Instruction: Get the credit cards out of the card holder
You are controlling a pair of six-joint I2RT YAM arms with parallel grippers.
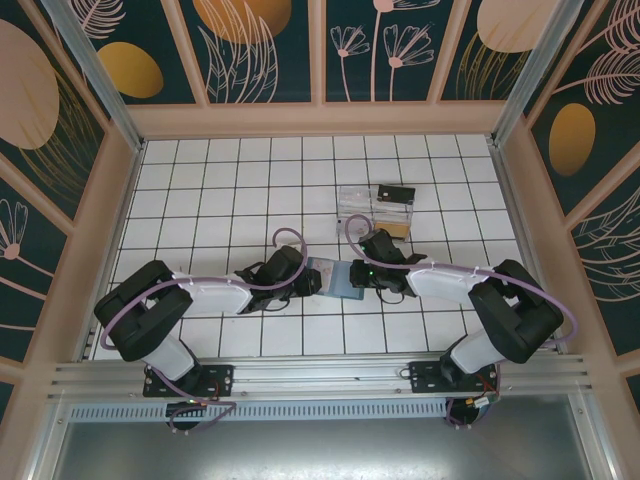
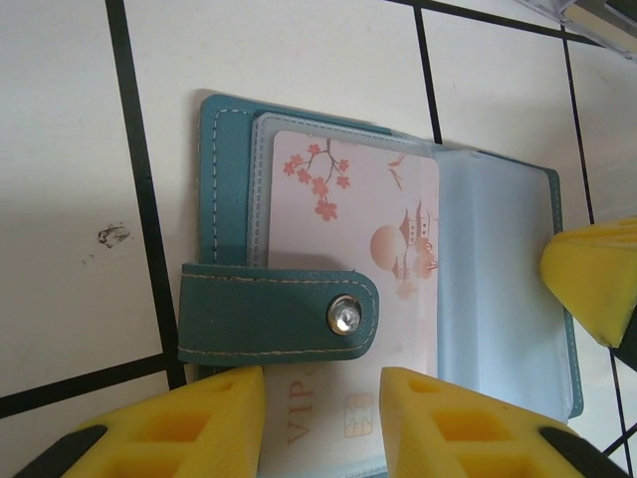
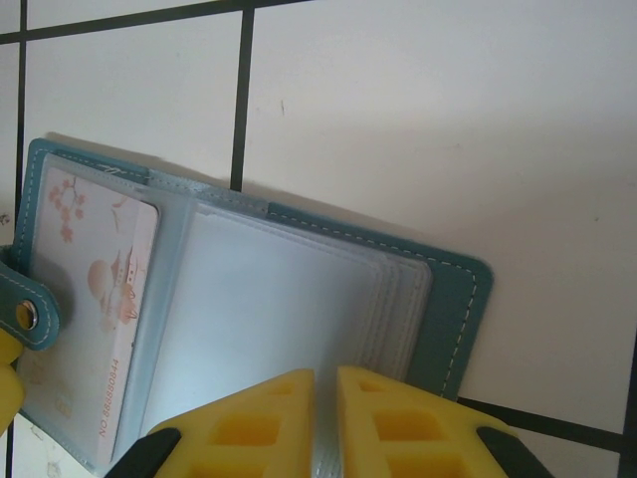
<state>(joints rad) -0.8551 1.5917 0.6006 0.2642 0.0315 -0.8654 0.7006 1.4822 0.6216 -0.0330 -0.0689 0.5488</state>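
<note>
card holder [image 1: 330, 280] lies open on the white tiled table [image 1: 220, 190], centre of the top view, between both grippers. left gripper [image 2: 323, 423] sits at the bottom edge of its wrist view, fingers partway apart over the holder's near edge. we see the card face lying flat in the gap, nothing clamped. right gripper [image 3: 325, 413] is almost closed, just a slit left, and holds nothing, its fingertips just over the clear sleeves [image 3: 279, 309]. pink card [image 2: 353, 214] with blossom print sits in the holder's left panel in the left wrist view. in the way: the teal strap [image 2: 269, 314] with its stud lies across the card's lower part. clear box [image 1: 372, 210] stands just up-right of the holder, not touching it. black card [image 1: 397, 193] is at the box's upper right; we can't tell if it's on or in it. small scuff [image 2: 112, 235] on the tile left of the holder.
</note>
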